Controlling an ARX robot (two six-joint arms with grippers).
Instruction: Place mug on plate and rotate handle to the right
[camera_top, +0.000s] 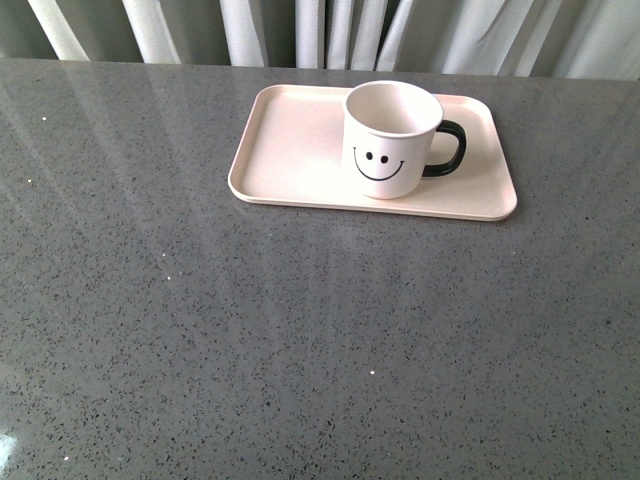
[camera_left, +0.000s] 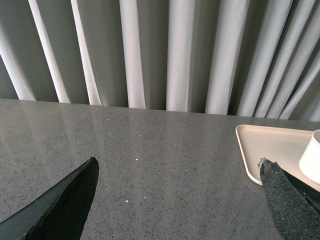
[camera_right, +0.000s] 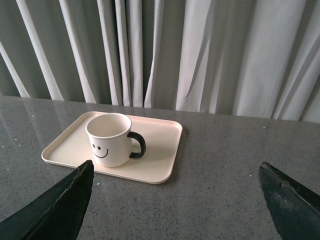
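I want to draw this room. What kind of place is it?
Probably a plain indoor test or demo room, though that is a guess. A grey speckled countertop stands before pale pleated curtains, holding only a pink plate and a smiley mug.

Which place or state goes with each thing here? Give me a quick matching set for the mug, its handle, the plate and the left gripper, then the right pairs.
Things:
1. mug
2. handle
3. plate
4. left gripper

Places or states:
A. lies flat on the grey table
B. open, holding nothing
C. stands upright on the plate, right of its middle
D. sticks out to the right in the front view

Pairs: 1-C, 2-D, 3-A, 4-B
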